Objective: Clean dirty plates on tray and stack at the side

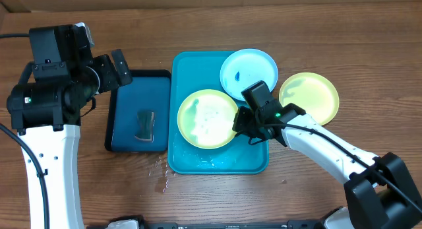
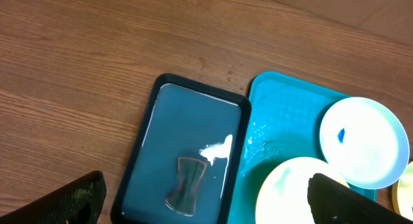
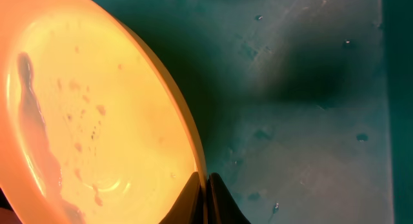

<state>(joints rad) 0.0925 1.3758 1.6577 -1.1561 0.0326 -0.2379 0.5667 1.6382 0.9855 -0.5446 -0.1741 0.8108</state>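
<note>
Progress, about a third by my reading: side plate (image 1: 308, 97) is lying on the desk (image 1: 369, 51) right of the tray (image 1: 188, 160), apart from its rim and looking clean. Nothing is stacking on it yet. Wet plate (image 1: 208, 119) is sitting on the tray floor, showing water and specks in the right wrist view, so I judge it mid-clean. Blue plate (image 1: 248, 74) is resting at the tray's far right corner, overhanging the rim and carrying a blue smear, so that one is waiting.

Right pincer (image 1: 240, 122) is pinching shut on the wet plate's right rim. Left pincer (image 1: 115, 65) is hanging fully spread, holding nothing, over the far edge of the dark tray (image 1: 128, 97), where a dark pad (image 1: 145, 125) is lying in a film of water.

Room: you are working in a tight pocket, with the blue plate just beyond the right pincer and the side plate near on its right. Lifting the wet plate is calling for clearance over the tray rim and under no overhang. Open desk is lying beyond and right of the side plate. Droplets are sitting on the desk by the tray's near left corner.
</note>
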